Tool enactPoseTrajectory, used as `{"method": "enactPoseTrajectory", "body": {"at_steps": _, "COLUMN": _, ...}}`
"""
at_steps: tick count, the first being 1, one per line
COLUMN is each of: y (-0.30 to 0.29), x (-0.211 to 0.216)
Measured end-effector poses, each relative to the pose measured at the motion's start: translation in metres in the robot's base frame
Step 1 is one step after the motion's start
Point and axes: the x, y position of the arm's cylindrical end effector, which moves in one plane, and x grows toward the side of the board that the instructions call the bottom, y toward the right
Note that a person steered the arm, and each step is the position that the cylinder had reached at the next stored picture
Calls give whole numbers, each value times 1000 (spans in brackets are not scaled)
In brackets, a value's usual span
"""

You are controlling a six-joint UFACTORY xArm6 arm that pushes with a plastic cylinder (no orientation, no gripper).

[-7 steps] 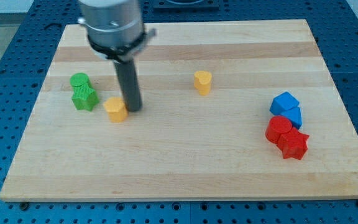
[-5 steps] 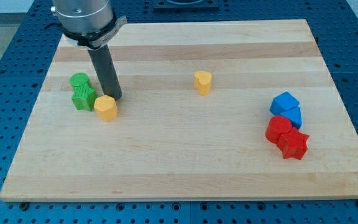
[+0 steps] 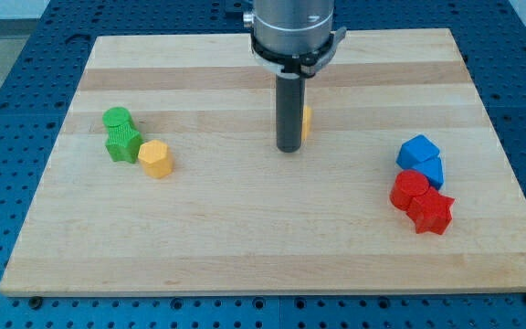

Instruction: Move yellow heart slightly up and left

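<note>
My tip (image 3: 288,148) now stands near the middle of the wooden board (image 3: 245,247), a little toward its far edge. It carries nothing and has nothing to clench — it is a bare dark rod. A moment ago it stood far over by the left edge, beside the yellow hexagonal plastic block (image 3: 155,158) and the green pair; it has since crossed to the small yellow plastic heart (image 3: 307,122), which is the block to move. The rod now covers most of that heart, so only a sliver shows at its right side, and whether they touch cannot be told. The heart seems not to have shifted yet.

I judge this placement awkward: the tip sits on the heart's left and near side, while a push up and left needs it on the right and near side.

Room is ample — bare wood runs from the heart to the far edge and far-left corner. The green cylinder (image 3: 115,119) and green star (image 3: 123,143) lie well away from the heart, as do the blue blocks (image 3: 422,158) and red blocks (image 3: 421,203) by the right edge.
</note>
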Motion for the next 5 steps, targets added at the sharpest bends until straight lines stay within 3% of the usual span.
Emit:
{"method": "enactPoseTrajectory", "body": {"at_steps": 2, "y": 11, "x": -48}}
{"method": "enactPoseTrajectory", "body": {"at_steps": 3, "y": 20, "x": -2}}
{"method": "enactPoseTrajectory", "body": {"at_steps": 5, "y": 48, "x": -44}}
